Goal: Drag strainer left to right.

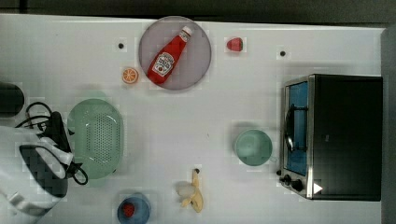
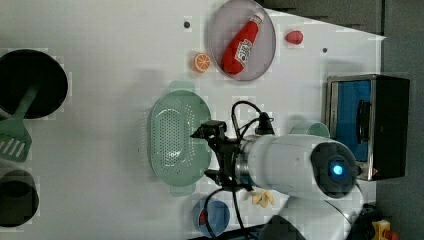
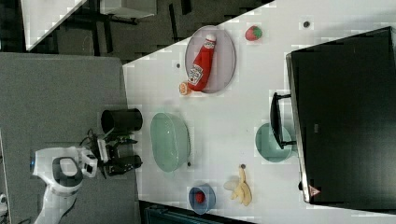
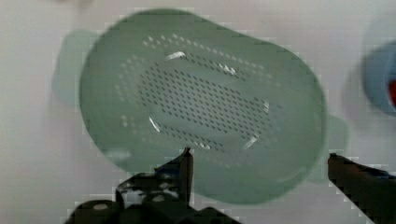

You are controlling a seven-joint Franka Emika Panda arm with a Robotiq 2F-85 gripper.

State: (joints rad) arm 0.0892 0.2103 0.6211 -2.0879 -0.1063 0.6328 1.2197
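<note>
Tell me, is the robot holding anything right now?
No, nothing is held. The tool is open, its tips spread over the strainer, which lies on the table.

- Strainer at the top view's left of the tabletop, cup well apart to its right, just beside the oven.
- Ketchup bottle on the plate.
- Tool over the strainer's rim.

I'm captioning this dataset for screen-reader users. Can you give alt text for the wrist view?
An open gripper hangs above a pale green perforated strainer on a white table, not holding it. Part of a blue bowl sits at the frame's edge.
</note>
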